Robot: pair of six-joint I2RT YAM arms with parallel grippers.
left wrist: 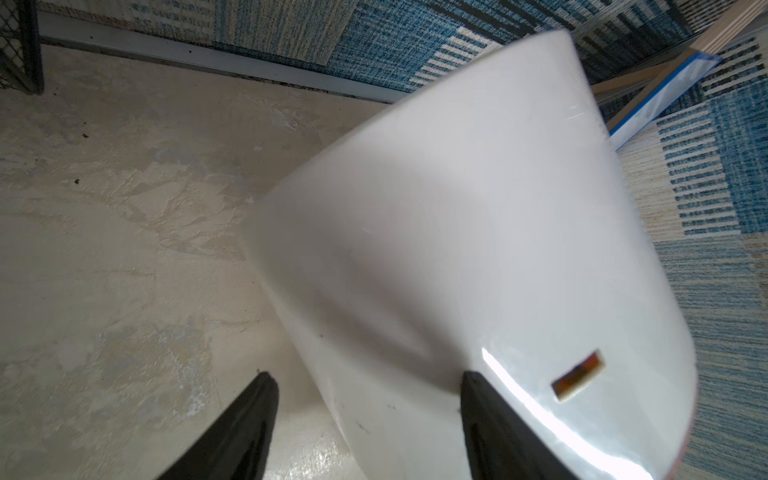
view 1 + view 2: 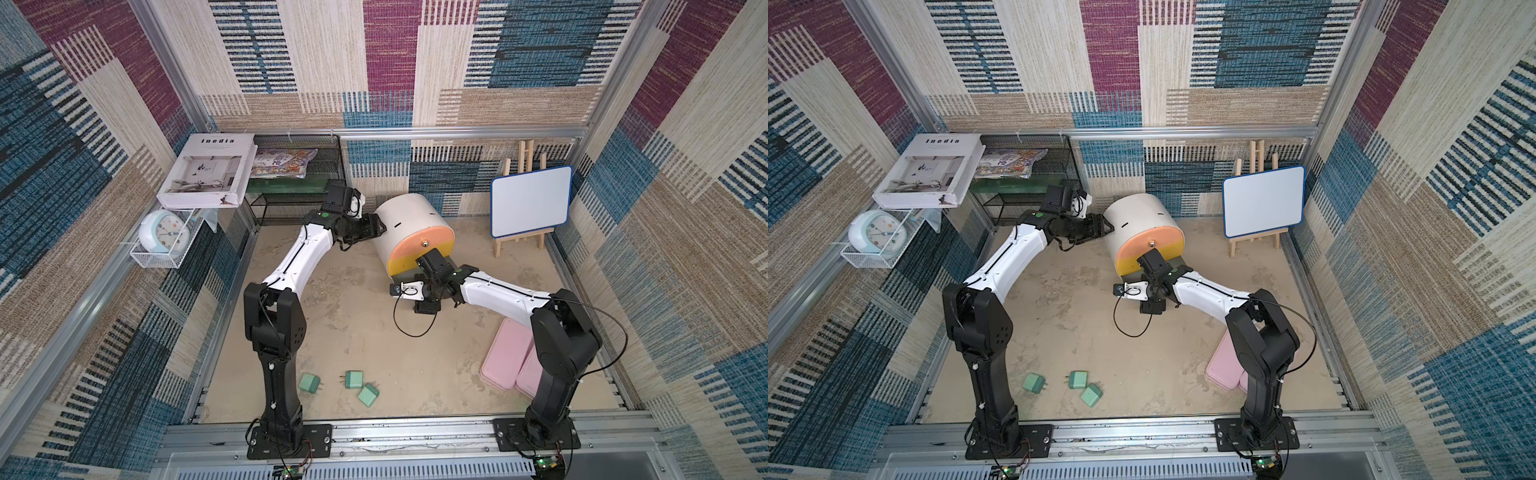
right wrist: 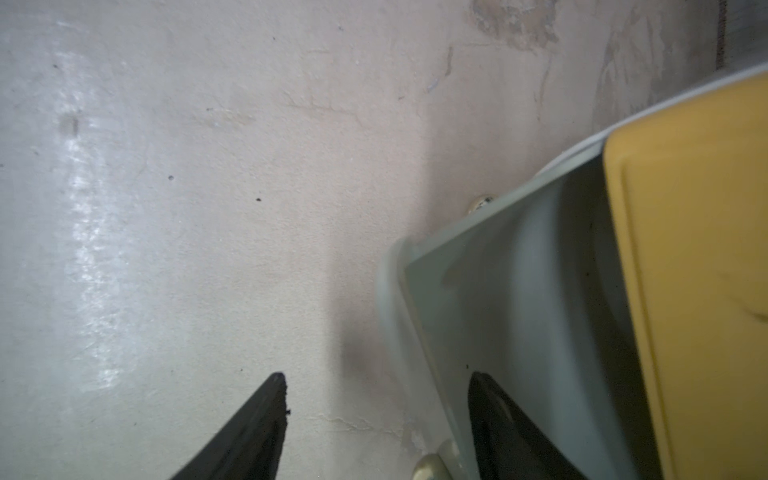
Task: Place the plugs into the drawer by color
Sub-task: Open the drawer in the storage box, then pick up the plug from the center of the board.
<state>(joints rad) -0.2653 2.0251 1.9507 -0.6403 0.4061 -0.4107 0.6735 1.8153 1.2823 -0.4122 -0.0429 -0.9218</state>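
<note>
Cabinet bracing for drawer access. Left gripper (image 1: 368,376), fingers spread and grasping nothing, rests 1 finger against the white shell of the drawer (image 2: 409,220), apparently to stop it sliding. Right gripper (image 3: 376,374), likewise unclenched, straddles the front wall of the grey-green bottom compartment (image 3: 519,291), which is pulled out below the yellow front (image 3: 685,249); 1 finger sits inside, probably to draw it wider. 3 mint green plugs (image 2: 354,379) lie on the table (image 2: 353,324) near the arm bases, well apart from the drawer.

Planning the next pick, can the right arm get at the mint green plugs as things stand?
Probably yes: the mint green plugs lie uncovered on bare floor, and the right gripper, jaws open, carries no plug.
</note>
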